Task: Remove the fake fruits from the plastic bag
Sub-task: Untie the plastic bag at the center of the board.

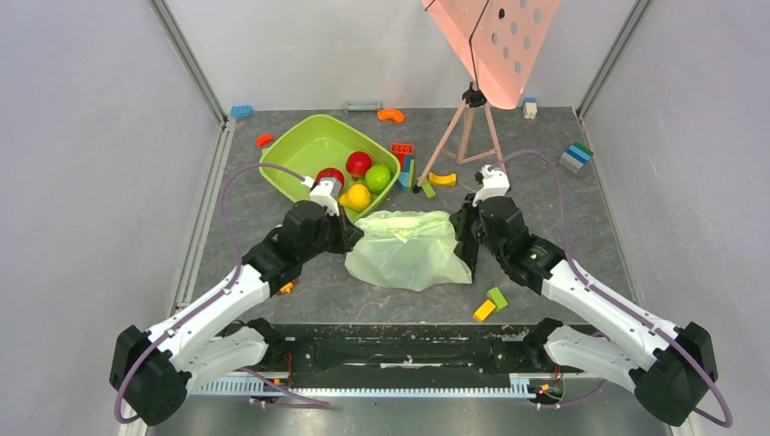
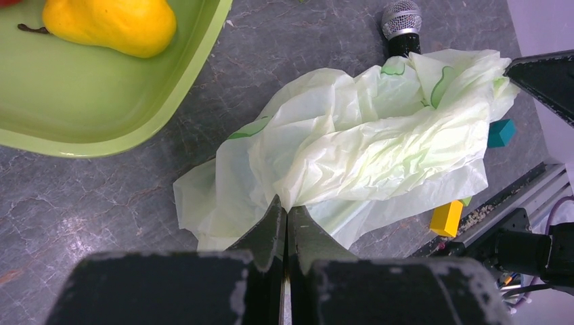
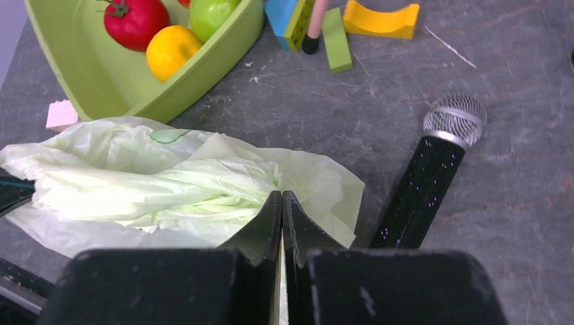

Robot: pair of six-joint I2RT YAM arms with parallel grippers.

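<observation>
The plastic bag (image 1: 407,250) hangs crumpled over the grey table between both arms, pale green and translucent. My left gripper (image 1: 356,234) is shut on its left edge, and the film bunches right at the fingertips (image 2: 288,211). My right gripper (image 1: 459,238) is shut on its right edge, pinching a fold (image 3: 281,196). The bag (image 2: 352,149) looks fairly flat, and no fruit shows through it (image 3: 169,183). A round green fake fruit (image 1: 378,177) sits in the lime tub (image 1: 300,150), also seen in the right wrist view (image 3: 213,13).
The tub also holds a red tomato (image 3: 135,20), a red apple (image 1: 359,163) and a yellow pear (image 2: 108,24). A black microphone (image 3: 433,169) lies right of the bag. Yellow and green blocks (image 1: 490,304) sit near the front. A pink tripod stand (image 1: 468,127) and loose blocks stand behind.
</observation>
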